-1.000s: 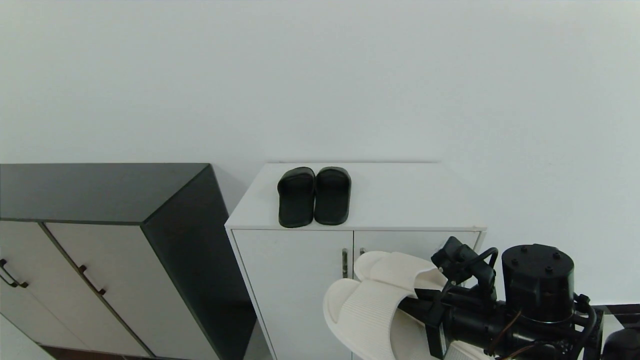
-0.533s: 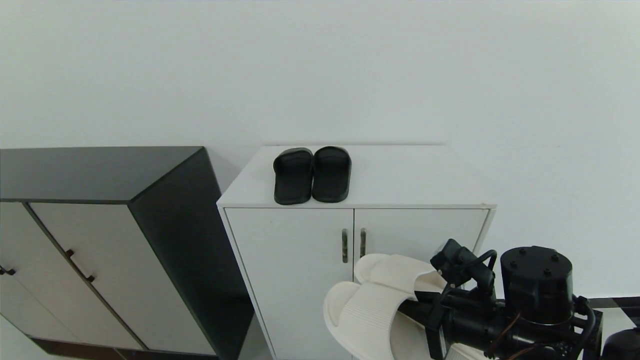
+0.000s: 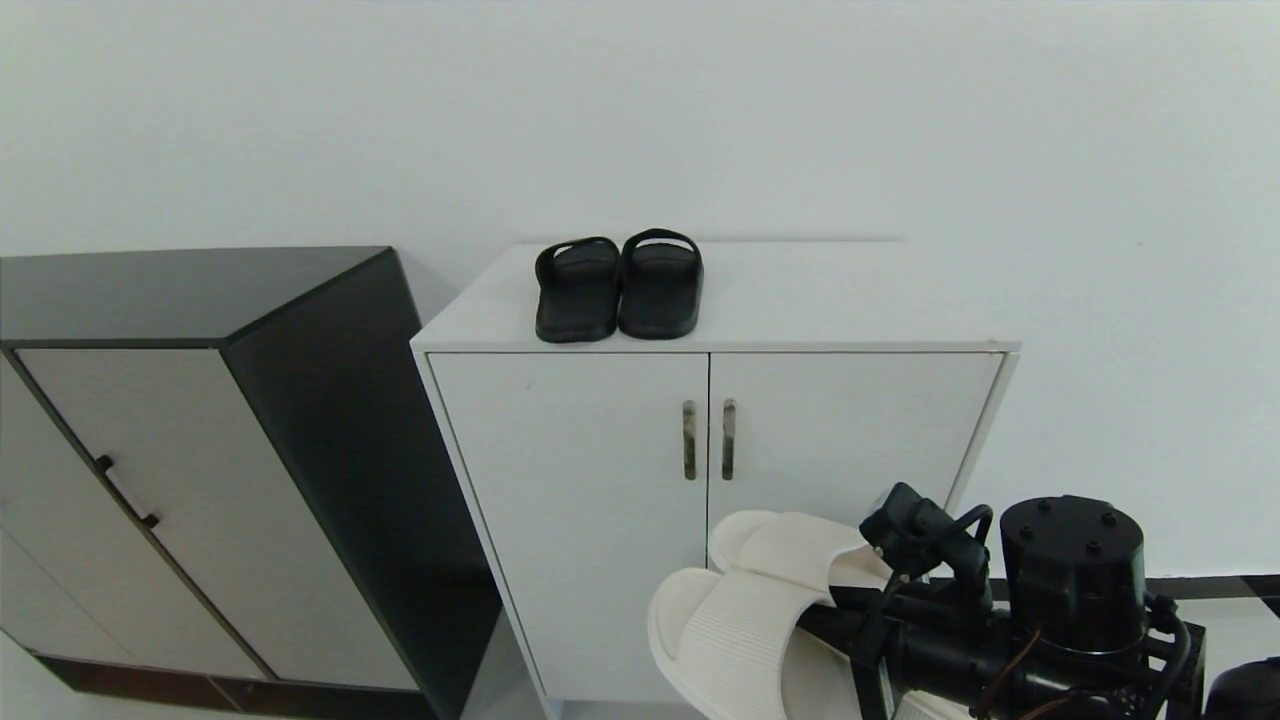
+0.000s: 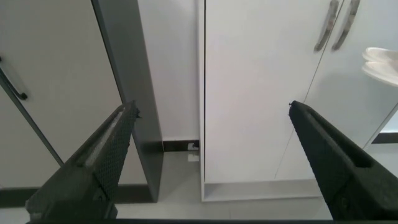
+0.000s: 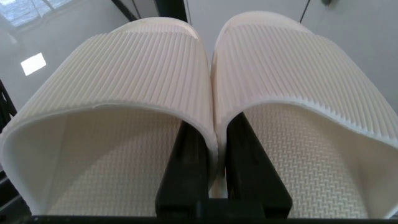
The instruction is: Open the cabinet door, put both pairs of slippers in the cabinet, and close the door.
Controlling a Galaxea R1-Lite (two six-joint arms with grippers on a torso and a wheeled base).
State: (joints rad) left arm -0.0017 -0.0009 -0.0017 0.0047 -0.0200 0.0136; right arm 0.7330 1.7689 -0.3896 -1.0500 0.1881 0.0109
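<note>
View dropped — cabinet doors [image 3: 580,480] sat shut ahead of right pincer [image 5: 216,168], clamped on white slippers [image 3: 740,600]; left pincer [image 4: 211,107] gaped empty — free for handles [image 3: 689,440].

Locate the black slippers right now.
Head view, centre: the black slippers sit side by side on top of the white cabinet, toward its left end, above the closed left door.

We note a plain white wall [image 3: 640,120] behind, evenly lit. At left stands a black-sided cabinet [image 3: 330,400] with pale doors [image 3: 220,500] and slim black handles [image 3: 125,492]. The floor [image 4: 179,183] is pale and glossy, with dark skirting [image 3: 1230,587] along the wall's foot at right.
</note>
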